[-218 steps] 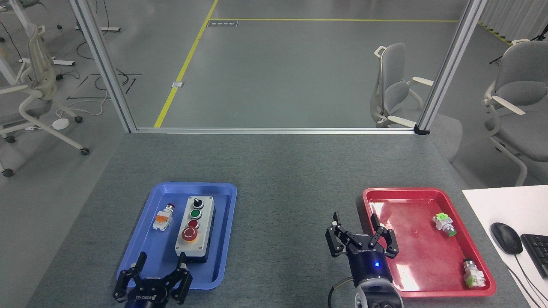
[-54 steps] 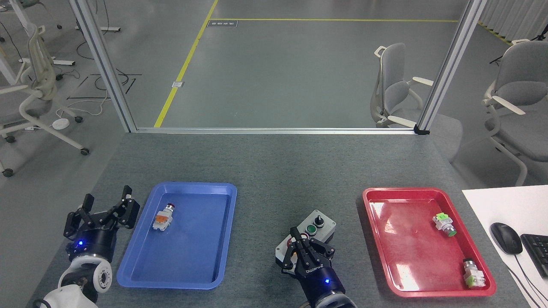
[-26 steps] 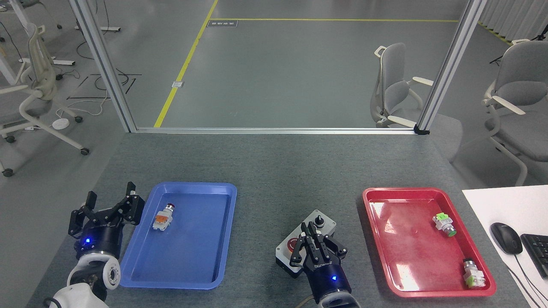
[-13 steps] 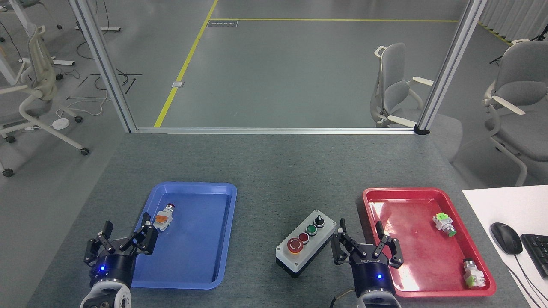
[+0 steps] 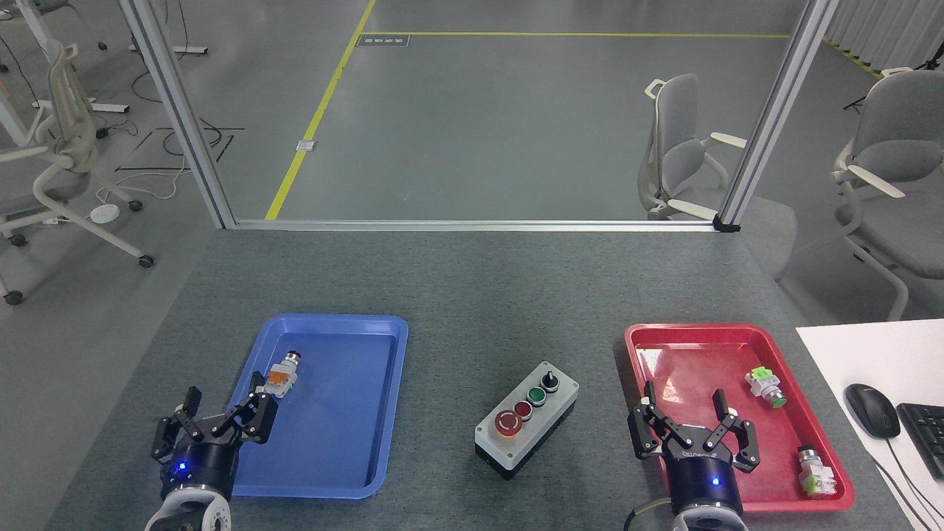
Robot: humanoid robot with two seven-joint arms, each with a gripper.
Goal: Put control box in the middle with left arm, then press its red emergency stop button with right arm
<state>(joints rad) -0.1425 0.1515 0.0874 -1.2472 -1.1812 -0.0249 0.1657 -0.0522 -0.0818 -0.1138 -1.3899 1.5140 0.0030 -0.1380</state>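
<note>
Now the control box [image 5: 526,420] sits on bare grey desk [image 5: 472,295] between the blue tray [image 5: 383,413] and the red tray [image 5: 634,346], lying askew with its black-knob end further from the robot and to the right. So the placement step looks done. The red emergency stop button [image 5: 508,422] is at the near-left end of the box face, yellow collar visible, nothing touching it. Whether it is latched down cannot be read from this view, so the press counts as unconfirmed.

Left gripper [image 5: 219,415]: fingers spread apart, empty, hovering at the near-left edge of the blue tray, close to the loose orange-and-white part [image 5: 280,375] but not in contact with it.

Right gripper [image 5: 691,424]: fingers spread wide, empty, over the near-left part of the red tray, clearly off to the right of the box. Neither gripper touches the box.

If the press is pending, the right arm needs to come left and drop onto the big button, avoiding the smaller red one beside it.
</note>
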